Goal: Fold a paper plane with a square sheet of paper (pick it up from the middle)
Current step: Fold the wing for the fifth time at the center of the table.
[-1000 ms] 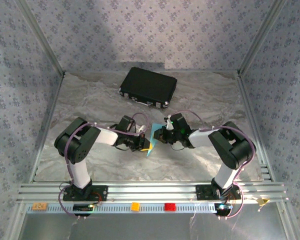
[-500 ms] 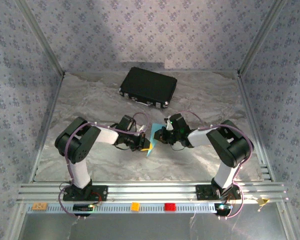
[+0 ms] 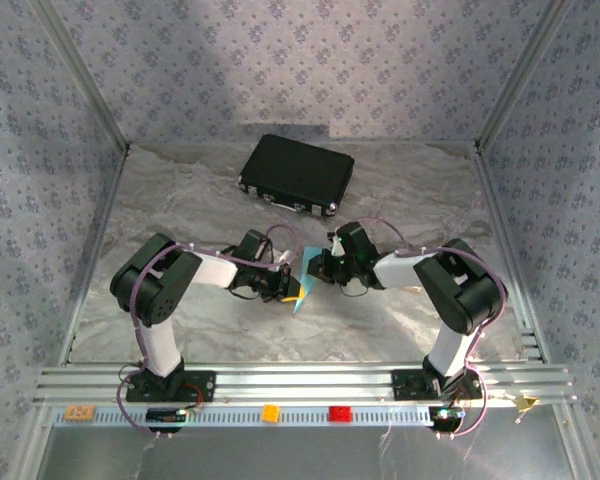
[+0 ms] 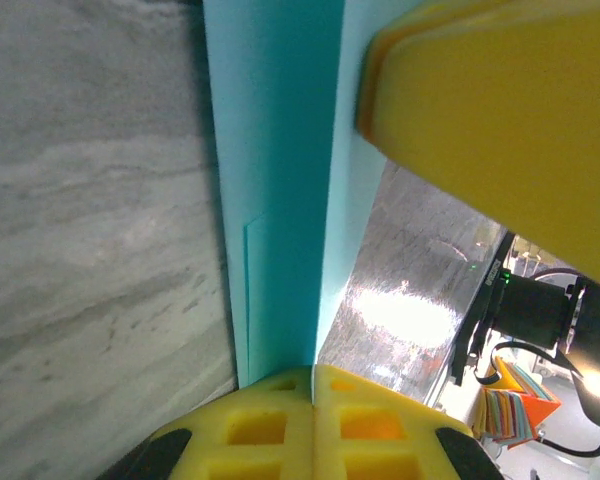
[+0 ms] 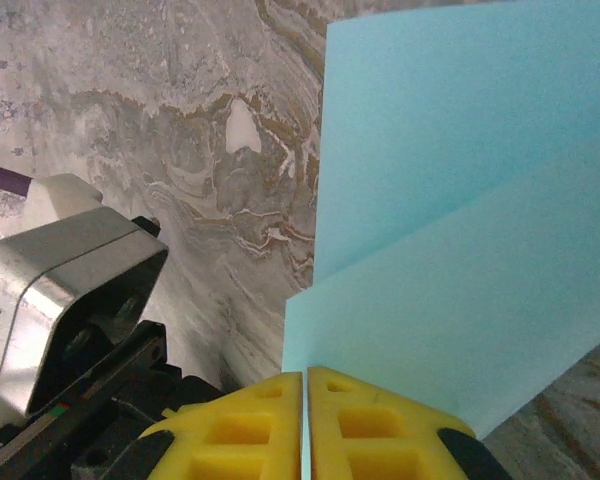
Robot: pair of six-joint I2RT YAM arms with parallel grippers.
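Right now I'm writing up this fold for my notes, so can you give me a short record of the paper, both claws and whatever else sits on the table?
paper: light blue, folded so two layers show, held on edge between the claws
left claw: shut on the paper's edge
right claw: slightly open around the paper's edge, facing the left claw
black case: closed, lying at the far side of the table, apart from both arms
fold progress: already a pointed dart shape
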